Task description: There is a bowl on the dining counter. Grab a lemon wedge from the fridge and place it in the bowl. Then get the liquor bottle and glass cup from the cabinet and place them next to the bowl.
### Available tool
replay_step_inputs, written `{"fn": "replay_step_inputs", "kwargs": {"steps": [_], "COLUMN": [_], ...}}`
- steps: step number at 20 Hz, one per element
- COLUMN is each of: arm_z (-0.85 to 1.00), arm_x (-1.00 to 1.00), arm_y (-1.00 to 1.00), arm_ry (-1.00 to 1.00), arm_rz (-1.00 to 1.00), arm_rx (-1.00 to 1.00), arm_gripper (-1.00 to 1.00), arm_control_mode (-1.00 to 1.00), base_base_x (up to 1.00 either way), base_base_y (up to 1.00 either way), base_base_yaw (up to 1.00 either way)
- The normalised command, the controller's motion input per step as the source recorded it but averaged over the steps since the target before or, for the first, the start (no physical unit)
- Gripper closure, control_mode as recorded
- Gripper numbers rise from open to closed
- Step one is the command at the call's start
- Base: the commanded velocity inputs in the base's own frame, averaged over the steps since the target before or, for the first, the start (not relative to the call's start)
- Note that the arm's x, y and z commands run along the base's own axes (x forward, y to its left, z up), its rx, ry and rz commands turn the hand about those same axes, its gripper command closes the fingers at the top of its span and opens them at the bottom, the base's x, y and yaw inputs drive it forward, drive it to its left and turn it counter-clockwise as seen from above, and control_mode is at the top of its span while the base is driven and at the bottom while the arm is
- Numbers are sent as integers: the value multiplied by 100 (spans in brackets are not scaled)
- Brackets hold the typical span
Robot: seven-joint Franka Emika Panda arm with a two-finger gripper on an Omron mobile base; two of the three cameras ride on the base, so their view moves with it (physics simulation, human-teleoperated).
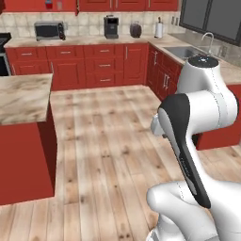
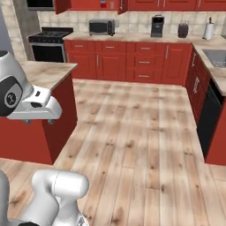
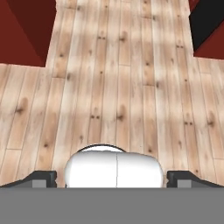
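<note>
The tool (image 3: 112, 177) hangs over bare floor (image 3: 122, 87), fingers spread, gripping nothing. The dining tabletop (image 1: 21, 96) stands left; I cannot make out bowl, fridge or lemon. Judging by this, the lemon-fetching step has not begun; next calls for driving to find the fridge.

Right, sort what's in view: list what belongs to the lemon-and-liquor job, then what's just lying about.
Belongs to the job: dining counter; cabinet, doors open, contents too small to tell.

Just lying about: microwave; coffee machine; paper towel roll; sink; stove.
</note>
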Motion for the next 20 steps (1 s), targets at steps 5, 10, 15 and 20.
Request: {"fn": "replay_step_inputs", "kwargs": {"steps": [5, 10, 15, 20], "arm_z": [0, 0, 0, 0], "arm_x": [0, 0, 0, 0], "arm_y": [0, 0, 0, 0], "arm_ry": [0, 0, 0, 0], "arm_rz": [0, 0, 0, 0], "arm_rx": [0, 0, 0, 0], "arm_gripper": [-100, -100, -100, -100], "arm_control_mode": [100, 100, 100, 100], "base_base_x": [100, 100, 100, 100], "base_base_y": [0, 0, 0, 0], "base_base_yaw": [2, 3, 3, 3]}}
